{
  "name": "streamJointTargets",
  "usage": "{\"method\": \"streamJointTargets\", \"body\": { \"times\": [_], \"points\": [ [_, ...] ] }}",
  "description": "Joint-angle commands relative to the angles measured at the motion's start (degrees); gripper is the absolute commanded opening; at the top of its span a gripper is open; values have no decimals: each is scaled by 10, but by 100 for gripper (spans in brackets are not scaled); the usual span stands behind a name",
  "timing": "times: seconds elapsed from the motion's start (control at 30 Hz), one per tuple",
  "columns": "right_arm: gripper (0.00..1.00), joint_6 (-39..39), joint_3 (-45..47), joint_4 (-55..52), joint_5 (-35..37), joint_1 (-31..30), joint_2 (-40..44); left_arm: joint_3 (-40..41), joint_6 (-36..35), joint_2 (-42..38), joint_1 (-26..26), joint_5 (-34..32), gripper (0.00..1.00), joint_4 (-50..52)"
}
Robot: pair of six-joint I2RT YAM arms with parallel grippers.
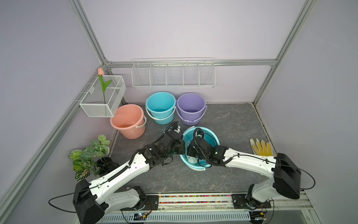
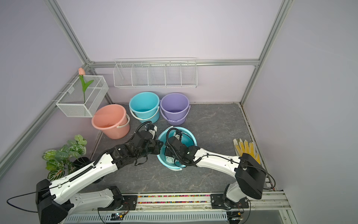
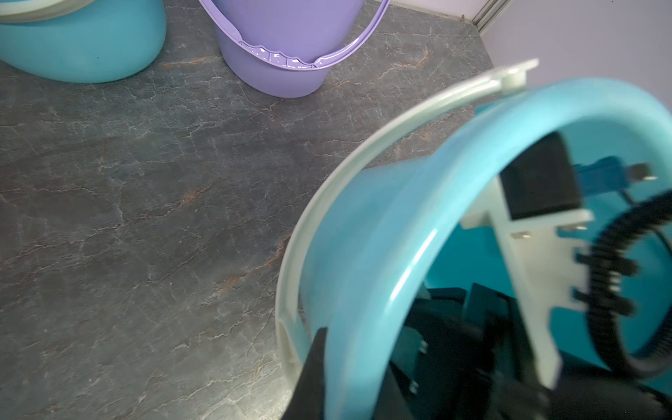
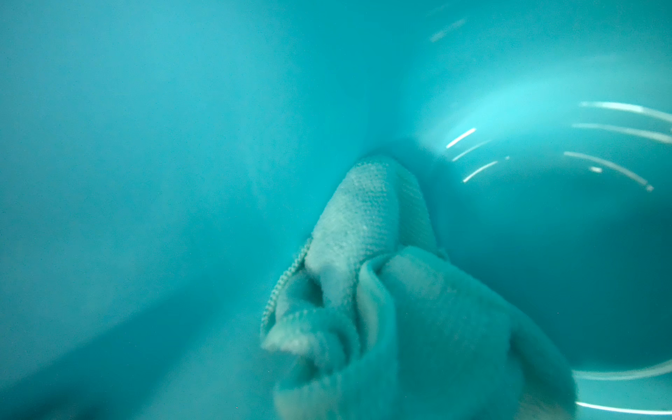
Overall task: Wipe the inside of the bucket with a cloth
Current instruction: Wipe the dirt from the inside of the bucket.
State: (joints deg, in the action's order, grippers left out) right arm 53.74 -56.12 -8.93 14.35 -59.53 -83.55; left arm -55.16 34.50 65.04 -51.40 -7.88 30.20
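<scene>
Right wrist view: the right gripper (image 1: 190, 153), plunged deep into the bucket (image 1: 215, 137), is at the cloth (image 4: 367, 225), a bunched pale mint towel pressed against the teal inner wall where it curves into the floor; the fingers themselves are hidden behind the fabric. In both top views a pale scrap of the towel shows low inside the bucket, under the black wrist. The right arm reaches in from the near right, forearm sloping down over the rim. Opposite, the left gripper (image 1: 182, 148) is closed on the bucket's left rim, with one dark finger (image 3: 315, 363) outside the wall, and the left arm stretches in from the near left corner. The bucket sits tipped toward the robot, its white handle hanging below. It rests on a dark marbled tabletop (image 1: 228, 120). Behind it stand a pink bucket (image 1: 127, 120), a second teal bucket (image 1: 160, 104) and a purple bucket (image 1: 190, 105). A yellow-and-white glove (image 1: 261, 147) lies at the right edge, and a potted plant (image 1: 89, 155) at the left. Wire baskets hang on the lilac walls, one holding a tulip (image 1: 100, 72).
</scene>
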Motion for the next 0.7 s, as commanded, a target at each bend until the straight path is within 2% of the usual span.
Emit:
{"method": "streamJointTargets", "body": {
  "times": [0.0,0.17,0.37,0.5,0.6,0.67],
  "points": [
    [12,-228,28,44,-21,-1,51,-14,7,-13,-3,6,0,-13],
    [12,-502,48,55,-26,1,118,-16,4,-14,-2,9,0,-9],
    [8,-970,102,78,-42,1,216,-13,0,-20,-3,14,0,-6],
    [8,-1274,108,80,-33,5,226,-15,-16,-17,-2,25,0,-1],
    [7,-1419,89,79,-11,14,199,-20,-32,-14,-2,34,0,7],
    [7,-1480,67,72,1,15,179,-25,-41,-11,-2,40,0,15]
  ]
}}
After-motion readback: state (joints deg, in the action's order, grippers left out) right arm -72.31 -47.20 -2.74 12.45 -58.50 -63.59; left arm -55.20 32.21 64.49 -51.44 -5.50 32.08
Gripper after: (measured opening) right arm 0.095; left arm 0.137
